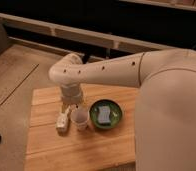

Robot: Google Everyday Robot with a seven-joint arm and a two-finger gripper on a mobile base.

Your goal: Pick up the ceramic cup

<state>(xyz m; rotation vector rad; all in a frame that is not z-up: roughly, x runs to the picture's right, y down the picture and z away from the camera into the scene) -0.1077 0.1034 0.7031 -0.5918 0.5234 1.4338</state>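
Note:
The ceramic cup [81, 118] is small, off-white and round, and stands upright on the wooden table [66, 150], just left of the green bowl [106, 114]. My gripper [74, 106] hangs from the white arm straight above and slightly behind the cup, well above its rim. The wrist hides the fingers. The green bowl holds a pale sponge-like piece [105, 114].
A small white rectangular block [63, 122] lies just left of the cup. My large white arm [156, 85] covers the right side of the view. A dark wall with a pale rail [81, 36] runs behind the table. Floor lies to the left.

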